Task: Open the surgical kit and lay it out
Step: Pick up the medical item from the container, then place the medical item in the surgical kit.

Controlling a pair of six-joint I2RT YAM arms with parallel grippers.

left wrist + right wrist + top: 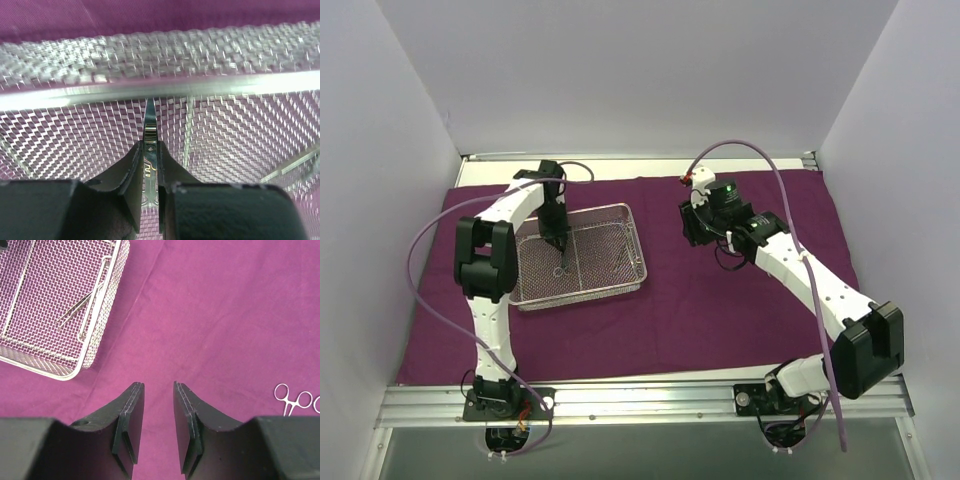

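The silver wire-mesh tray (641, 256) sits on the dark purple cloth wrap (710, 320), left of centre. My left gripper (557, 243) reaches down into the tray, shut on a thin steel instrument (149, 125). The instrument's pointed tip sticks out ahead of the jaws toward the tray wall (165, 90). Another thin instrument (76, 311) lies in the tray (65, 374) near its right wall. My right gripper (159, 388) hovers open over bare cloth to the right of the tray, with nothing between its fingers. Ring-handled forceps (287, 398) lie on the cloth at that view's right edge.
White walls close in the table at the left, right and back. A metal rail (640, 400) runs along the near edge by the arm bases. Purple cables loop off both arms.
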